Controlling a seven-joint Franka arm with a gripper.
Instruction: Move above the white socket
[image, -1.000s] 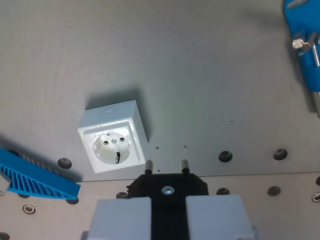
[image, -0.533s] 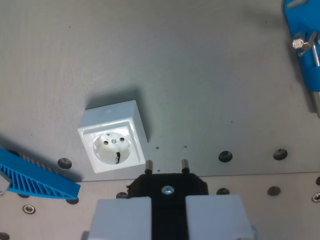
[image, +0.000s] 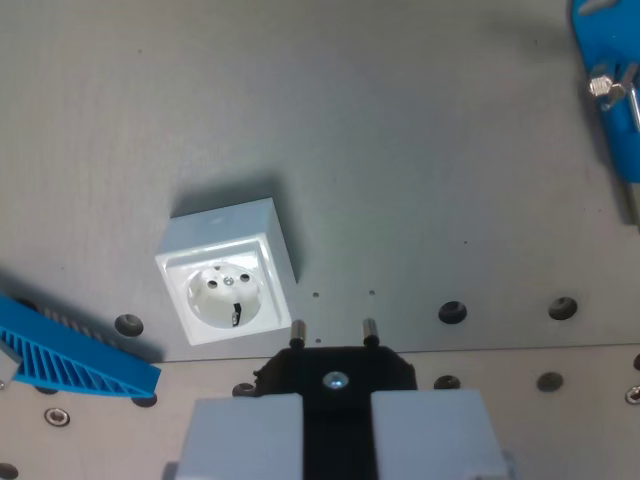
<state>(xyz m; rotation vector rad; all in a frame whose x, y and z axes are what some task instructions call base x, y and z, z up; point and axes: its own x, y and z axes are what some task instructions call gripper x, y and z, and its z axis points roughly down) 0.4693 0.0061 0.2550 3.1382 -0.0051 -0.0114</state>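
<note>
The white socket is a square box with a round recessed face, resting on the grey metal plate at the wrist view's left of centre. At the bottom edge my gripper shows as two light grey fingers, shut on a black plug. The plug's two metal pins point up the picture. They sit just below and to the wrist view's right of the socket, apart from it. The socket's face is unobstructed.
A blue ribbed part lies at the lower left edge, close to the socket. A blue fixture with a metal screw occupies the top right corner. A seam and several mounting holes cross the plate below the socket.
</note>
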